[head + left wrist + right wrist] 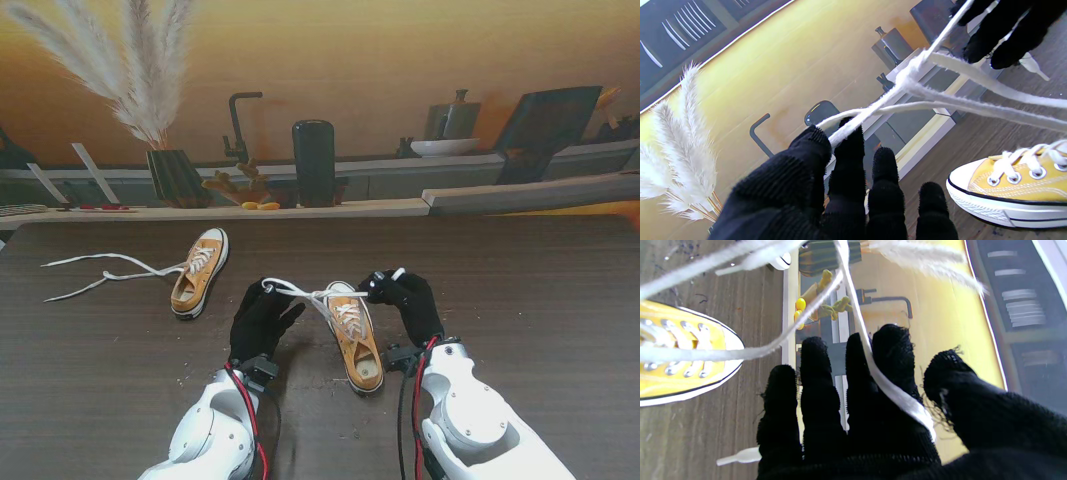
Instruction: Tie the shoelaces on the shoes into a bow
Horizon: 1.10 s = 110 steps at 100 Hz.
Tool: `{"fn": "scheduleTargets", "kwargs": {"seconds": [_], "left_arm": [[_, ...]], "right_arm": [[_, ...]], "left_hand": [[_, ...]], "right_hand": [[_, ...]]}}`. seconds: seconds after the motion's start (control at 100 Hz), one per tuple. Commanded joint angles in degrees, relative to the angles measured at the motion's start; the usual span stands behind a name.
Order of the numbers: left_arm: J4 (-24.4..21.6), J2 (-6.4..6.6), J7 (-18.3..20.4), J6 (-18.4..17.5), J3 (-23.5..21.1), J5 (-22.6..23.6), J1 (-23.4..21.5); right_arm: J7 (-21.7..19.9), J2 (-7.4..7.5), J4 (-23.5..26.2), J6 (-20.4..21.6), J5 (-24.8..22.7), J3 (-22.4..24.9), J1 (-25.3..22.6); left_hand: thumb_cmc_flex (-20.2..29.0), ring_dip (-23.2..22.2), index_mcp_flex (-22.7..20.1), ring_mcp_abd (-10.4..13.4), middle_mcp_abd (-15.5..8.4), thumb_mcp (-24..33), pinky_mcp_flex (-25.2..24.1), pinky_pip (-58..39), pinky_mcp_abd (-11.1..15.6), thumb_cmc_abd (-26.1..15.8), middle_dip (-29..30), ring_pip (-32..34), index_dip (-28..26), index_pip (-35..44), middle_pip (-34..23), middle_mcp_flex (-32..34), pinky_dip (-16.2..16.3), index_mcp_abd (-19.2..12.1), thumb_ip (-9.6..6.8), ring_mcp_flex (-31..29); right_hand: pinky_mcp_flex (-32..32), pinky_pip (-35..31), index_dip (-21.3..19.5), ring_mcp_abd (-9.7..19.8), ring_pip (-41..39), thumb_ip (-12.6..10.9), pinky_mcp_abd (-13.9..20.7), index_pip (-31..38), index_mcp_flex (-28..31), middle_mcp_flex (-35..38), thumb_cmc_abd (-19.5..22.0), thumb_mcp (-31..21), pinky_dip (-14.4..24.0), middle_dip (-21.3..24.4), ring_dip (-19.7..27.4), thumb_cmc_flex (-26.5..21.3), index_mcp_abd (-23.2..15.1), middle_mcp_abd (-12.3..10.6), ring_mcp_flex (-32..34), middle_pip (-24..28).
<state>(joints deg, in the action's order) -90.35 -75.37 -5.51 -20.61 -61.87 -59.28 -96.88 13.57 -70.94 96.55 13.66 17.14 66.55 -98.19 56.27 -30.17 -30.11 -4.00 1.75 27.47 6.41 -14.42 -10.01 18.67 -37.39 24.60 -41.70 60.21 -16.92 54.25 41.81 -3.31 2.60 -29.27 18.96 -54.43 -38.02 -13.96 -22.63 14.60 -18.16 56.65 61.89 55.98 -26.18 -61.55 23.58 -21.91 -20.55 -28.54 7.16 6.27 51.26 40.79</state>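
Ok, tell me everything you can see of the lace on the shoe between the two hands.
The lace is flat, white, woven and slightly fuzzy, threaded through the eyelets of the near yellow shoe. Both ends are lifted off the table and cross in a first knot above the toe. One end runs to the left hand, pinched between its fingers; the other lies across the right hand. No bow yet.

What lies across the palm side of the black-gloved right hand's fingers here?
A flat white shoelace runs across the right hand, between its fingers and thumb, rising toward the crossing over the near yellow canvas sneaker. Where the lace goes past the thumb is hidden.
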Motion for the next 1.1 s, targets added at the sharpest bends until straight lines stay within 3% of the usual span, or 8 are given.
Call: {"fn": "scheduleTargets", "kwargs": {"seconds": [0.0, 0.16, 0.31, 0.41, 0.55, 0.71, 0.88, 1.09], "left_arm": [[0.48, -0.13, 2.22, 0.13, -0.22, -0.74, 0.33], [4.38, -0.56, 6.02, 0.6, -1.31, -2.51, 2.04], [7.93, -0.93, 8.19, 0.95, -2.56, -2.62, 3.65], [9.62, -1.01, 9.13, 1.22, -3.24, -2.13, 4.35], [11.7, -1.08, 10.45, 1.71, -4.12, -1.54, 5.0], [13.01, -0.88, 12.42, 2.06, -4.9, -0.9, 4.86], [11.64, 0.0, 12.75, 2.12, -5.53, 1.06, 3.0], [11.13, 0.94, 12.47, 1.76, -6.13, 4.63, 1.1]], "right_arm": [[-0.19, -0.57, 0.63, -0.38, 1.88, 0.37, -0.59], [-2.96, -0.58, 2.03, -3.17, 10.02, 1.43, -1.42], [-1.37, -0.69, 0.44, -3.02, 5.22, 1.25, -0.62], [-0.64, -0.65, -0.44, -3.38, 1.96, 1.31, -0.16], [-0.02, -0.61, -1.27, -4.97, -1.16, 1.54, 0.26], [2.91, -1.09, -1.84, -6.74, -4.28, 1.63, 0.39], [6.44, -1.52, -2.38, -7.37, -8.74, 2.0, -0.03], [8.22, -1.56, -2.42, -9.06, -12.78, 2.97, -0.49]], "left_hand": [[4.63, -2.44, 1.07, 0.83, -1.64, -1.51, 1.0, -1.37, 1.75, 1.46, -5.37, 2.93, 0.04, 3.67, 0.03, 2.95, 1.66, -8.51, -1.67, -2.33], [9.19, -8.97, 4.12, 0.87, -2.1, -4.65, 1.22, -2.67, 1.09, -0.54, -21.16, 8.84, -3.35, 6.39, -3.73, 2.33, 4.88, -8.44, -2.11, -1.77], [10.33, -19.64, 6.81, 0.53, -1.72, -7.5, 1.32, -9.95, 1.51, -4.48, -27.25, 15.96, -7.7, 8.83, -20.25, -1.18, 11.93, -8.4, -2.64, -2.06], [10.52, -22.87, 8.03, -0.06, -1.83, -8.3, -1.37, -24.46, 1.92, -5.92, -29.3, 23.49, -9.87, 10.11, -28.46, -2.53, 15.7, -8.2, -3.96, -1.55], [10.54, -24.67, 8.87, -0.56, -1.51, -8.83, -4.27, -39.75, 2.21, -7.17, -30.44, 28.84, -11.55, 10.18, -32.45, -3.37, 12.58, -7.78, -6.28, -0.91], [10.6, -24.81, 9.21, -0.68, -1.35, -8.99, -4.81, -41.08, 2.4, -7.64, -30.57, 29.21, -11.71, 10.08, -32.75, -3.8, 11.87, -7.59, -6.71, -0.44], [10.65, -24.5, 9.21, -0.66, -1.23, -9.23, -5.14, -41.19, 2.56, -7.57, -30.35, 28.79, -11.59, 9.99, -32.38, -3.97, 11.16, -7.52, -6.93, -0.23], [10.95, -24.11, 9.23, -0.83, -0.73, -9.57, -5.71, -40.98, 2.74, -7.69, -30.09, 28.23, -11.14, 9.61, -31.6, -4.29, 10.05, -7.15, -7.04, 0.35]], "right_hand": [[1.75, -3.02, -2.02, 0.54, -2.2, -1.48, -1.2, 0.23, 1.89, 4.39, -0.54, -1.6, -0.89, -0.17, 0.05, -0.73, 1.05, 0.8, 3.68, 2.23], [3.39, -10.56, -3.43, -1.16, -9.45, -1.97, -6.42, -0.01, 1.71, 7.72, 0.04, -0.7, 6.82, -8.09, -5.58, -0.64, 1.24, 2.82, 8.09, 8.62], [8.05, -25.7, -5.14, -1.47, -29.37, -1.79, -6.35, 0.39, 0.49, 7.38, 0.91, 0.36, 24.89, -14.53, -13.43, 0.06, -0.27, 3.57, 7.83, 14.98], [17.87, -37.0, -5.79, -2.1, -41.39, -1.94, -5.68, 0.89, 0.53, 8.05, 1.02, 0.23, 30.85, -16.0, -16.3, 0.83, -0.66, 4.93, 10.3, 16.98], [34.34, -48.68, -7.49, -1.46, -52.31, -3.4, -4.75, 1.62, 2.46, 11.06, 0.52, -1.44, 26.65, -19.28, -16.89, 3.22, -0.77, 6.29, 18.84, 20.54], [46.77, -52.66, -12.59, -0.7, -60.27, -7.4, -7.35, 4.31, 8.36, 17.32, -3.53, -7.98, 22.81, -22.34, -19.82, 6.17, 1.3, 7.62, 23.22, 23.7], [48.29, -59.98, -14.56, 0.99, -68.24, -10.63, -4.17, 9.26, 14.21, 26.22, -11.27, -16.39, 26.7, -23.83, -26.13, 8.91, 1.39, 7.17, 23.3, 24.23], [48.49, -61.87, -14.86, 1.74, -70.36, -14.07, -2.8, 16.21, 15.54, 27.3, -11.98, -16.57, 28.15, -25.64, -29.09, 8.54, 0.8, 6.34, 23.34, 27.58]]}}
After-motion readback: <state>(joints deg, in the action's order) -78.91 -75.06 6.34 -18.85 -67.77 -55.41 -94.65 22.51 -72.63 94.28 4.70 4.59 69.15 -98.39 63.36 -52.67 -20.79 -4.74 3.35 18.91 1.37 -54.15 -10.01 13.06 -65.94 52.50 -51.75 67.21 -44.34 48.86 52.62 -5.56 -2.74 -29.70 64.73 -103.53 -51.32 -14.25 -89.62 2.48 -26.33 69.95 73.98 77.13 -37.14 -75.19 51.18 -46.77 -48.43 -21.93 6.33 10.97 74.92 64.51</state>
